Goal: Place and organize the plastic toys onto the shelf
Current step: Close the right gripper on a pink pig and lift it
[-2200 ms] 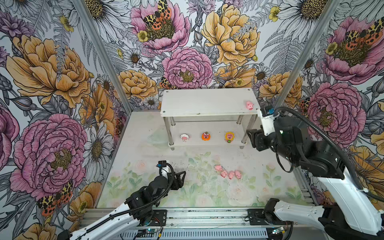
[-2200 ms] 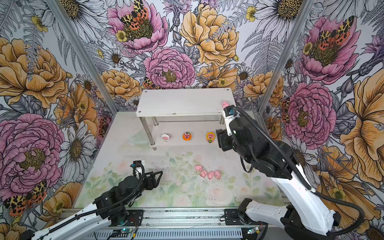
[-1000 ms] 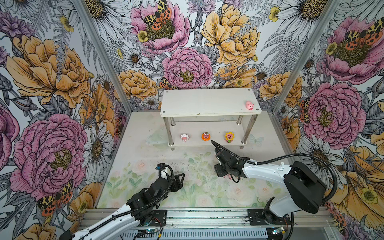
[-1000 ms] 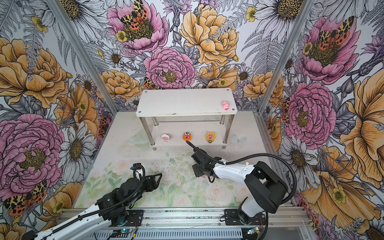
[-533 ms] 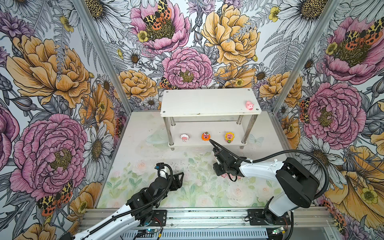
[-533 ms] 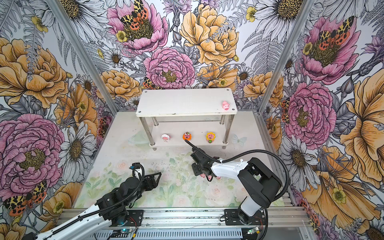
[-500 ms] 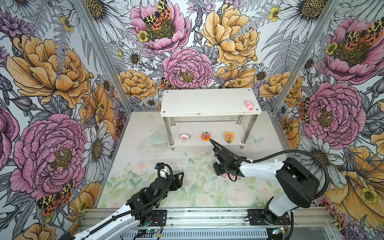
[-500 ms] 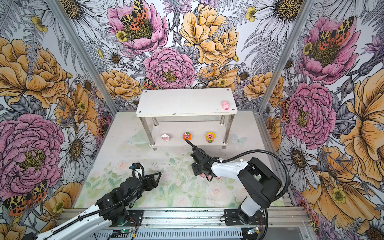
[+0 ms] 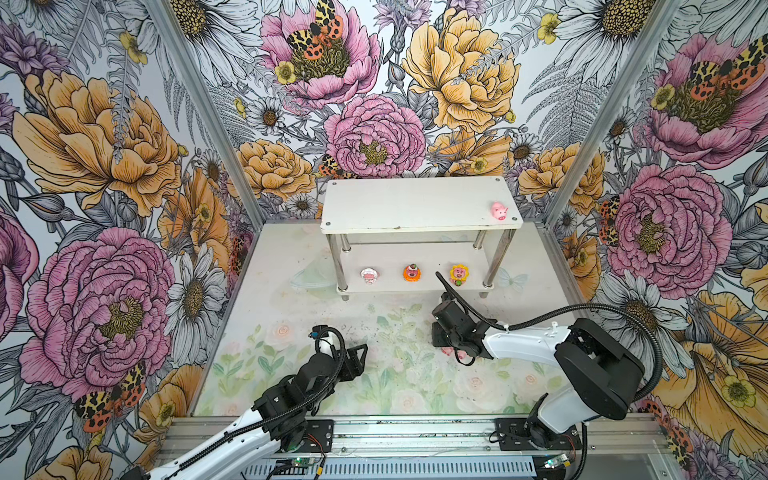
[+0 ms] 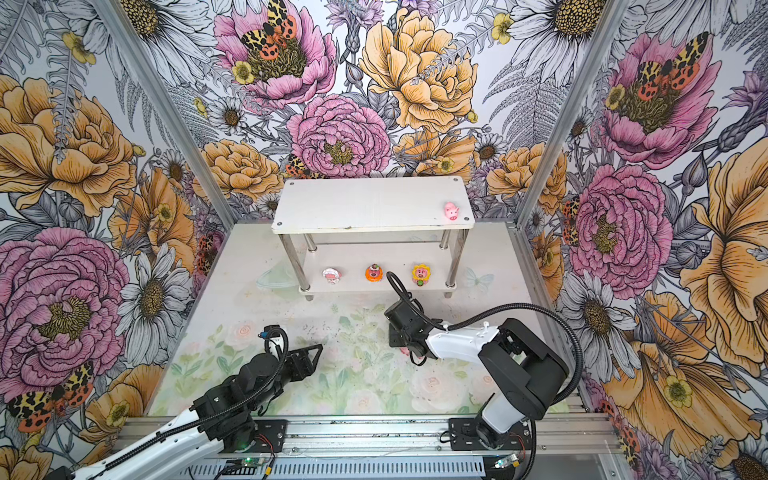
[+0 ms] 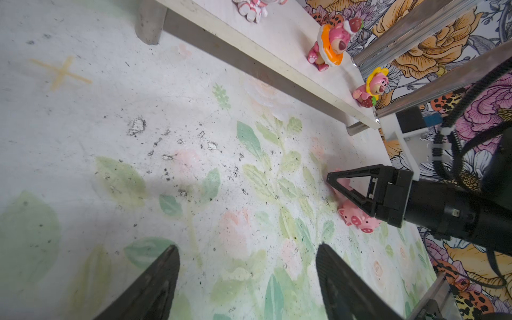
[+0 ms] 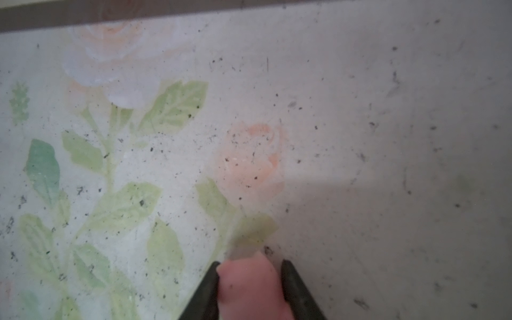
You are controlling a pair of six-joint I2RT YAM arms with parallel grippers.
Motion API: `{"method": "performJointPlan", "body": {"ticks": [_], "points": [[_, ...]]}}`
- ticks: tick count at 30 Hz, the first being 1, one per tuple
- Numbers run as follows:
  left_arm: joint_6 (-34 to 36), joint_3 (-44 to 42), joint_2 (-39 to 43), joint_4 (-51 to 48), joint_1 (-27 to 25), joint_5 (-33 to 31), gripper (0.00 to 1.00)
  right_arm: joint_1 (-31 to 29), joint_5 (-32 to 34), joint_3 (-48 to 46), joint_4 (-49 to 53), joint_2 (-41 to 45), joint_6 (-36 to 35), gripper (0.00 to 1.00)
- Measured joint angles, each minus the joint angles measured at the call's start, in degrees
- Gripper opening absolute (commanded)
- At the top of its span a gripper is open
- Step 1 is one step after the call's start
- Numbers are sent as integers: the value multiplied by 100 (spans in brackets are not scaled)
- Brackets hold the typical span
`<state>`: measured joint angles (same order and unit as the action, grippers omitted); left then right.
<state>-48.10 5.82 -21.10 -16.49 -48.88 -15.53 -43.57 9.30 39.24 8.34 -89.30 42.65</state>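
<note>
The white two-tier shelf point(image 9: 415, 203) point(image 10: 370, 203) stands at the back. One pink pig point(image 9: 499, 210) point(image 10: 451, 211) sits on its top tier near the right end. On the lower tier stand the white-rimmed point(image 9: 369, 276), orange-rimmed point(image 9: 412, 272) and yellow-rimmed point(image 9: 459, 273) toys. My right gripper point(image 9: 435, 336) point(image 12: 250, 264) is low on the mat in front of the shelf, part open around a pink pig point(image 12: 249, 288). More pink pigs point(image 11: 357, 219) lie on the mat beside that gripper, mostly hidden under the arm in both top views. My left gripper point(image 9: 360, 353) point(image 11: 246, 248) hovers open over the mat, holding nothing.
The floor is a worn mat printed with faint roses and leaves point(image 9: 395, 374). Floral walls close in on three sides, with metal posts point(image 9: 569, 166) at the back corners. A rail point(image 9: 374, 432) with both arm bases runs along the front edge.
The right arm has swung from the shelf's right end down to the pigs on the mat, and its jaws are now part open around one pig. The left arm has barely moved.
</note>
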Motion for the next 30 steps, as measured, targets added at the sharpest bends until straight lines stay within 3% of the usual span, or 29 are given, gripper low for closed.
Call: {"method": "performJointPlan", "body": {"ticks": [7, 13, 22, 30], "points": [[0, 0, 0, 0, 7, 22, 79, -85, 2, 0, -76, 4, 149, 62], [0, -2, 0, 0, 9, 22, 80, -319, -103, -15, 42, 79, 68, 54], [-2, -66, 0, 9, 44, 24, 80, -575, -7, -15, 205, 111, 37, 50], [-15, -70, 0, 15, 44, 44, 80, -560, 334, 11, 275, 42, 26, 27]]}}
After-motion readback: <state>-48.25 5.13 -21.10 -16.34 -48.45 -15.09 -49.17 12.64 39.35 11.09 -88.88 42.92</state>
